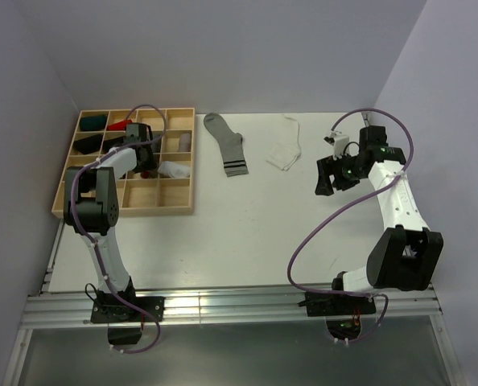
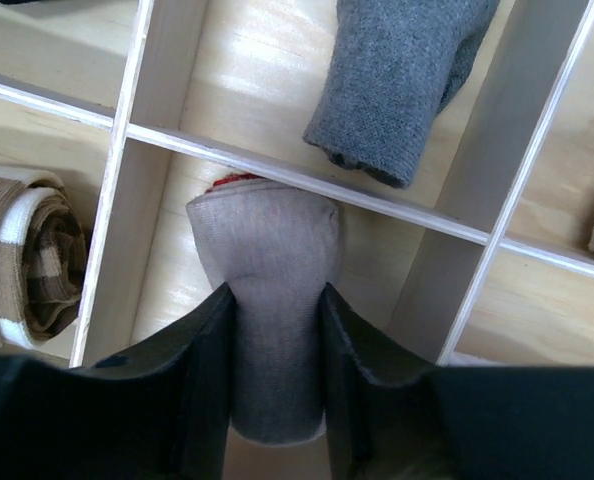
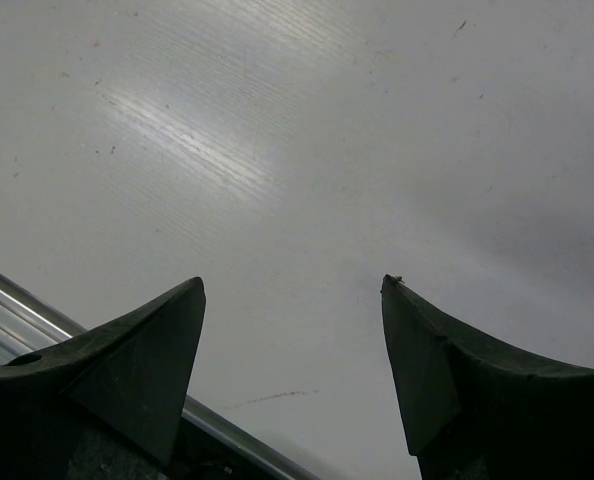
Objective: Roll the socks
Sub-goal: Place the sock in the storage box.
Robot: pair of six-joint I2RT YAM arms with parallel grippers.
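Left gripper (image 2: pixel 275 300) pinches a rolled, knitted grey-beige sock (image 2: pixel 267 250), perhaps red-tipped, inside a compartment of the pale wooden tray (image 2: pixel 307 185); the overhead view hides this grip. Right gripper (image 3: pixel 292 285) gapes empty above the smooth white table (image 3: pixel 277 120). A flat striped sock (image 1: pixel 227 145) lies by the table's far edge.

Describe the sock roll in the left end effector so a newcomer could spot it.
Start at the wooden compartment tray on the table's far-left side; the left end effector reaches down into it. The pale grey-beige roll is pinched in it. Unlike the darker grey roll beyond the divider and the tan-and-white striped roll beside it, it shows red at its far end.
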